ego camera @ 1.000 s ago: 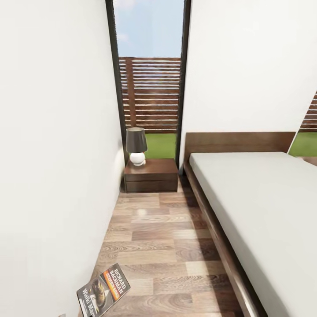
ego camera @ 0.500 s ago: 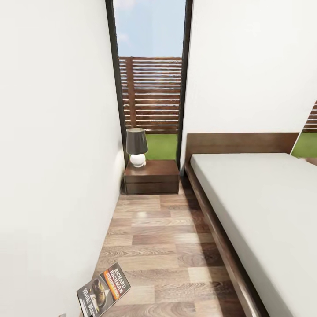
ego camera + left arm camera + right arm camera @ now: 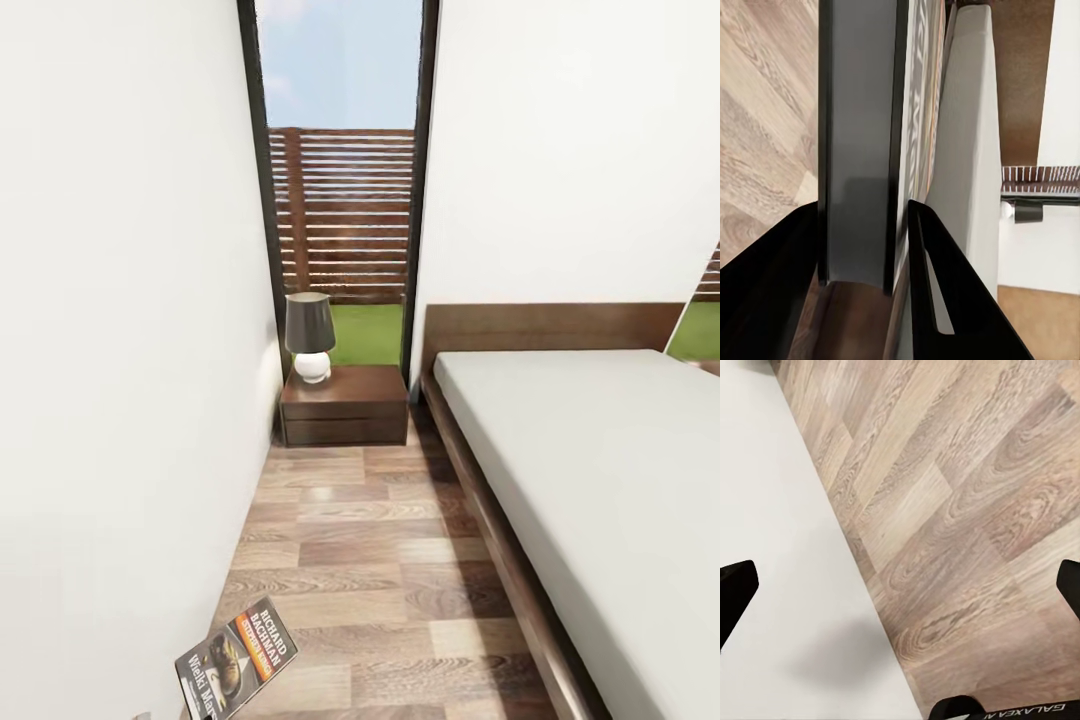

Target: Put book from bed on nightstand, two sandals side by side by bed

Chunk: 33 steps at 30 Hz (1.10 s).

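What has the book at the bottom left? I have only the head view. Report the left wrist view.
Observer: The left end effector has it. The book stands edge-on between the two dark fingers, which press on both of its sides.
Operator: Now give me the right arm's state.
Observer: In the right wrist view the right end effector is open, fingers spread wide, nothing between them.
Operator: Tell me what is under it.
Observer: Wood-plank floor, with a pale surface running along one side.
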{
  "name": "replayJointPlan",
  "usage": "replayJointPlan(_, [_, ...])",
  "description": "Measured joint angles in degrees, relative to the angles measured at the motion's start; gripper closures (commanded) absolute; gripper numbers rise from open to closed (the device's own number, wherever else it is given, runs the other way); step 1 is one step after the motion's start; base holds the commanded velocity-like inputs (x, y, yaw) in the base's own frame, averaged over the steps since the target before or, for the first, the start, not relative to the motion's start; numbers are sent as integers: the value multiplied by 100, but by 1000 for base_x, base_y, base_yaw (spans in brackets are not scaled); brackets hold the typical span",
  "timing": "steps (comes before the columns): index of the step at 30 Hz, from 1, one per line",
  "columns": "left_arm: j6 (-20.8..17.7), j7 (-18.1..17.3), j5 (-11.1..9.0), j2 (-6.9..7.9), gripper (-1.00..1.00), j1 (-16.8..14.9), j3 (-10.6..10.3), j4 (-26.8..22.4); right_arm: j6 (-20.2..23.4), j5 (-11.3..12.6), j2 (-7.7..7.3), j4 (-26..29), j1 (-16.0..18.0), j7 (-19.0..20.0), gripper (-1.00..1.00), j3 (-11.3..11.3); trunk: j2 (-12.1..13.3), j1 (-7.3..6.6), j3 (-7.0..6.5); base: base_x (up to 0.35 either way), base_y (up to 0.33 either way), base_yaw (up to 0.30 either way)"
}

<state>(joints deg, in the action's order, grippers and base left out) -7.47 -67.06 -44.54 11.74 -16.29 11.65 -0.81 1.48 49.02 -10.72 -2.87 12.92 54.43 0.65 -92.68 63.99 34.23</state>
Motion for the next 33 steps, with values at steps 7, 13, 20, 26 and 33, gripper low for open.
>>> replayJointPlan(7, [4,7,0,-11,100,2,1,0,0,0,0,0,0,0,-100,0,0,0,0,99,0,0])
replayJointPlan(13, [6,12,0,-14,100,3,2,0,-2,-1,0,0,0,0,-100,-5,0,0,0,91,0,0])
replayJointPlan(20, [5,14,0,-15,100,3,3,0,-1,0,0,0,0,1,-100,-8,0,0,0,89,-51,0])
replayJointPlan(26, [5,18,0,-16,100,2,0,0,-4,0,0,0,0,1,-100,-8,0,0,0,88,-110,0])
replayJointPlan(33, [10,24,5,-22,100,1,-6,0,-5,-1,6,0,0,0,-100,-8,0,1,0,39,-37,0])
